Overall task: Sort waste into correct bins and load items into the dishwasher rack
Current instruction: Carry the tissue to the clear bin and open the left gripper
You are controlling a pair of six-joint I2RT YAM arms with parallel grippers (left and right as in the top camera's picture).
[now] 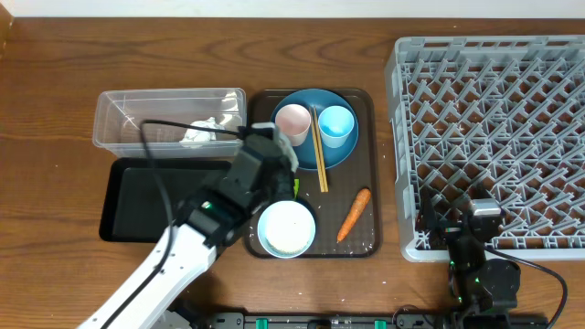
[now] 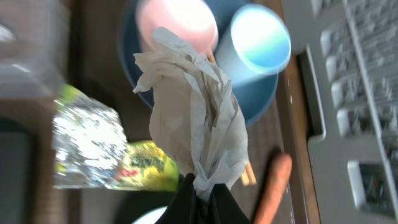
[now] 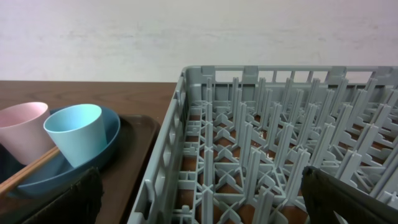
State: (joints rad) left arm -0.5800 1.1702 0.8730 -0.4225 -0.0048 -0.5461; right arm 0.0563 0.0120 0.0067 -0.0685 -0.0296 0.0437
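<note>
Overhead: my left gripper sits over the brown tray, at its 9 o'clock edge. Left wrist view: jaws clamped on the crumpled white tissue, which is off the tray. Silver foil wrapper lies at 9 o'clock of the tissue.

On the tray:
- blue plate at 12 o'clock, carrying the pink cup and light blue cup
- wooden chopsticks between the cups, running off the plate toward 6 o'clock
- carrot at 4 o'clock
- white bowl at 7 o'clock

Clear tub and black tub are at 9 o'clock of the tray. A white crumpled piece is in the clear one.

Grey dishwasher rack is at 3 o'clock. My right gripper is at its 6 o'clock edge, jaws spread wide, holding nothing.
</note>
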